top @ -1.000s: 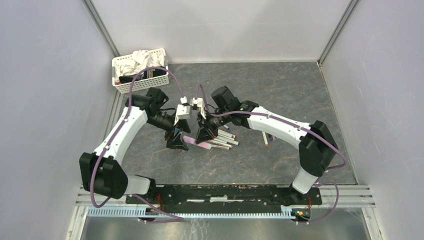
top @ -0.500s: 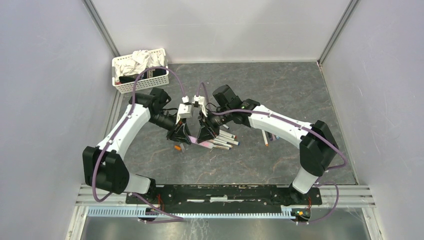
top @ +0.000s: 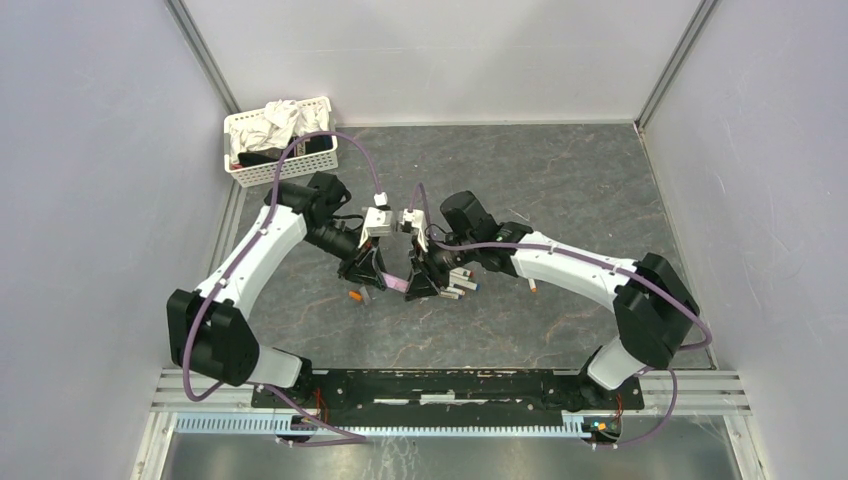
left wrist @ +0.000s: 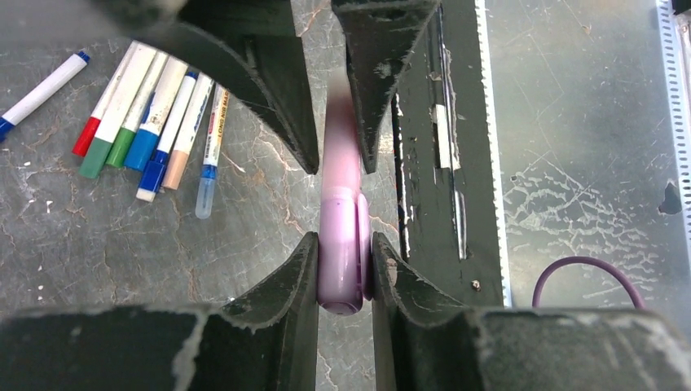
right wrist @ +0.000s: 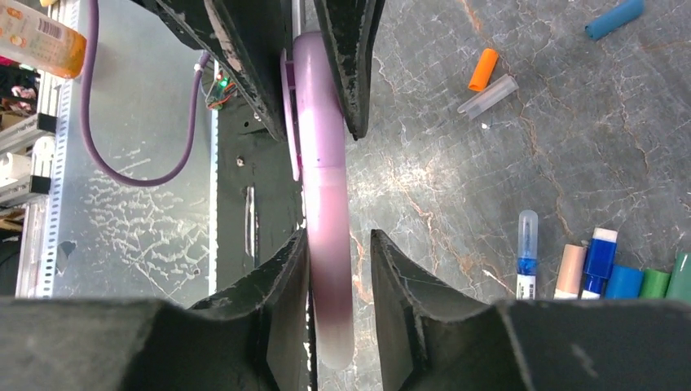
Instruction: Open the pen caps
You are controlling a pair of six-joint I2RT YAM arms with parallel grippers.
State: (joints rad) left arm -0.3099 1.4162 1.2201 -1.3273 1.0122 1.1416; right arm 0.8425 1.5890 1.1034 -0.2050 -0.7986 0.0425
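Within left gripper point(left wrist: 343, 246), glossy pink-purple pen cap point(left wrist: 338, 273)

We find both arms built alike. The left arm point(top: 255, 255) and the right arm point(top: 575, 265) each have white tapered link shells joined by black rounded joint housings. We see a purple cable point(right wrist: 84, 90) routed outside each arm, and a small white block point(top: 378, 222) at each wrist. The fingers point(left wrist: 277, 285) are black, wedge-shaped and scuffed at the edges.
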